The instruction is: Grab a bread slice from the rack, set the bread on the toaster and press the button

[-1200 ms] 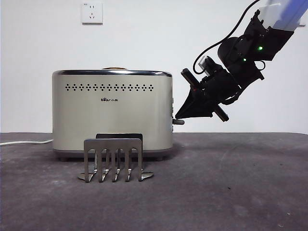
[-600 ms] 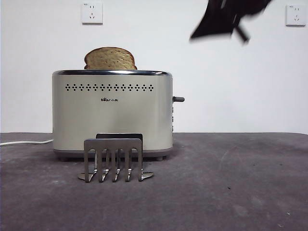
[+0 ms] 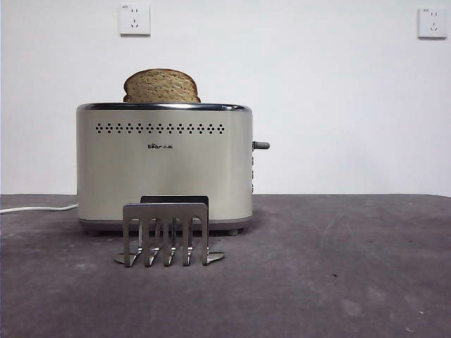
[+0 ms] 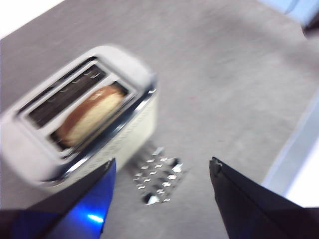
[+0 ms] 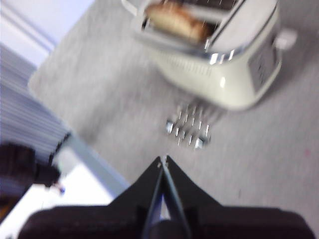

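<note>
1. Since the earlier front frames, the dark arm that was at the upper right by the toaster's end has left the view. The bread [image 3: 161, 86], sunk out of sight a second ago, stands as it did half a second ago, its domed top above the toaster [image 3: 164, 166]. The button [image 3: 261, 146] sits high on the right end instead of low.
2. The bread stands upright in one slot at the upper middle-left of the front frame, because the slot walls hold it on edge. The left wrist view shows it in the slot nearer the rack.
3. The rack [image 3: 167, 233] stands bare just in front of the toaster at lower centre. It has given up its slice.
4. The button juts sideways from the narrow end, right of the body and above the small controls. In my judgement a raised lever with the slice riding high means the press did not latch, or the carriage has popped up.
5. The left gripper [image 4: 162, 172] hangs high over the table with its jaws well apart and nothing between them.
6. The right gripper [image 5: 163, 160] has its jaws pressed together, empty, and is also high above toaster and rack, clear of both.
</note>
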`<state>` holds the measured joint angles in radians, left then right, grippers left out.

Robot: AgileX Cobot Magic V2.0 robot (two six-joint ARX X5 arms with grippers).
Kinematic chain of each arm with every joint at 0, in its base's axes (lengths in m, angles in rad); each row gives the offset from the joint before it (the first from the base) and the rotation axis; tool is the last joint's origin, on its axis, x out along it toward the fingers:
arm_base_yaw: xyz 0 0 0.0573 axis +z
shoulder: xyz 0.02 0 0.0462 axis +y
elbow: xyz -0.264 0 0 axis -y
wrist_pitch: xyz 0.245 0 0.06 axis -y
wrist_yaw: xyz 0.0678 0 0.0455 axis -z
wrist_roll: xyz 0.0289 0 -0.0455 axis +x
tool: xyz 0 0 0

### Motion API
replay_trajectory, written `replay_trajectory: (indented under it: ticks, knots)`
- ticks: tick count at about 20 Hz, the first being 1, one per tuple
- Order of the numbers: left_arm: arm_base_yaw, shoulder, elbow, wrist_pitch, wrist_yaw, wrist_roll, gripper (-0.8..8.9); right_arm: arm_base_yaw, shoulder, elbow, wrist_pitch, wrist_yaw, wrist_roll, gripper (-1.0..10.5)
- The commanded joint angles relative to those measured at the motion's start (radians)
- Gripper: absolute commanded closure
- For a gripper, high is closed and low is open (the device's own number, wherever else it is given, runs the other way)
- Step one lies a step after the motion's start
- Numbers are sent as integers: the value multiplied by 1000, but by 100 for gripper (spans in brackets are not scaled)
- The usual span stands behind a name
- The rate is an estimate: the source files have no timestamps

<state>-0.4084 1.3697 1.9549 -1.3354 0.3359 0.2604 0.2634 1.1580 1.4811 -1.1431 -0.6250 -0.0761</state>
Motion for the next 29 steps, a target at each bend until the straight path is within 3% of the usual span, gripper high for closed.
replay_trajectory:
  ticks: [1,2,4,5,23,24,26,29]
  knots:
    - [2,0,-3,-46,17,-7,506,3,-29,-6,-82,-1,-82,958]
    - [2,0,-3,-46,17,-7,520,3,-40,-6,-98,-1,-91,958]
    - [2,0,-3,-47,17,-7,765,3,-66,-6,-111,-1,-98,958]
    - [2,0,-3,-47,18,-7,828,2,-74,-6,-111,-1,-98,958]
    - [6,-2,-3,-42,14,-6,817,0,-86,-6,-111,3,-98,946]
    - [12,-10,-3,-40,-16,42,817,0,-86,-6,-111,3,-98,946]
    - [48,-42,-4,44,-21,76,817,0,-86,-6,-111,3,-98,946]
    - [127,-125,-5,241,52,83,817,0,-86,-6,-111,3,-98,946]
